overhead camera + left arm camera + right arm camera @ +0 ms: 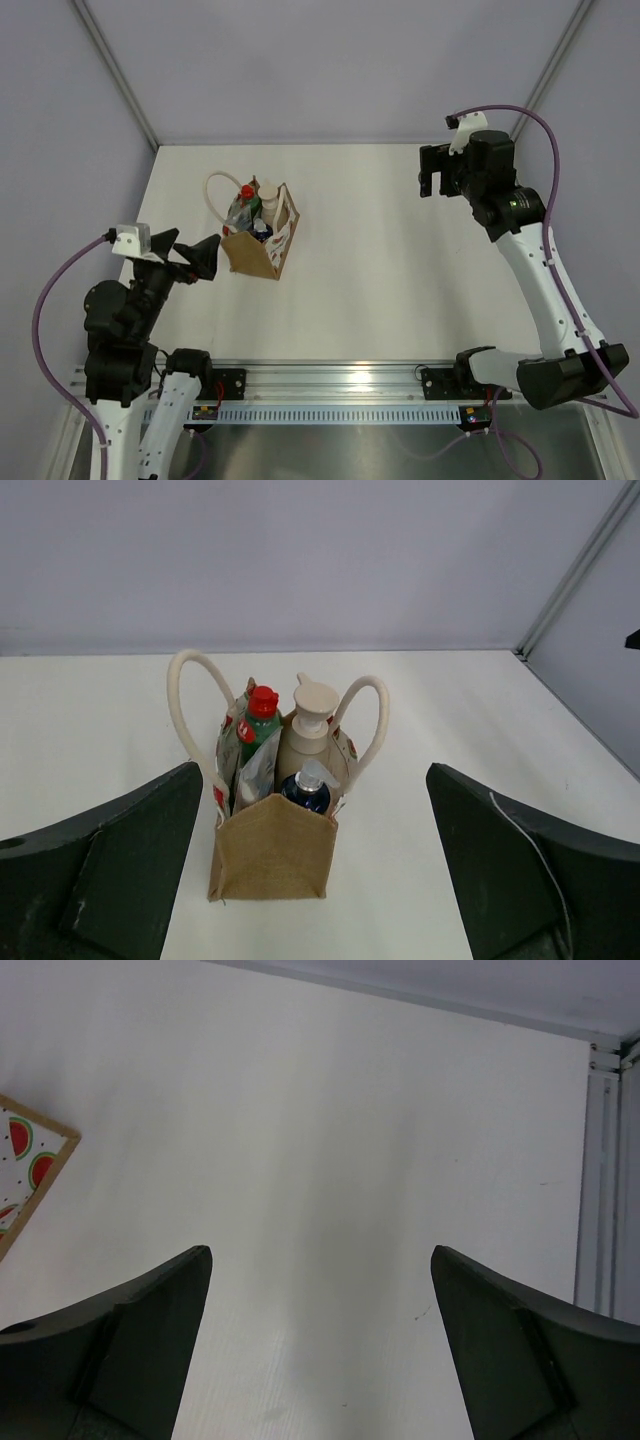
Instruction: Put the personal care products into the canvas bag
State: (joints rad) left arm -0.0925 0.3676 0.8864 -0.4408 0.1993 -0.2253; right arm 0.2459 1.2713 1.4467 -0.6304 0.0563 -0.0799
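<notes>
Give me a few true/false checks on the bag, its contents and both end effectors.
1. The canvas bag stands upright on the table. True.
2. The left end effector is clamped on a rope handle. False: it is open, empty and just short of the bag.
3. The green bottle with the red cap lies on the table beside the bag. False: it stands inside the bag.
4. The beige bottle is inside the bag. True.
5. The right end effector is open, far from the bag. True.
</notes>
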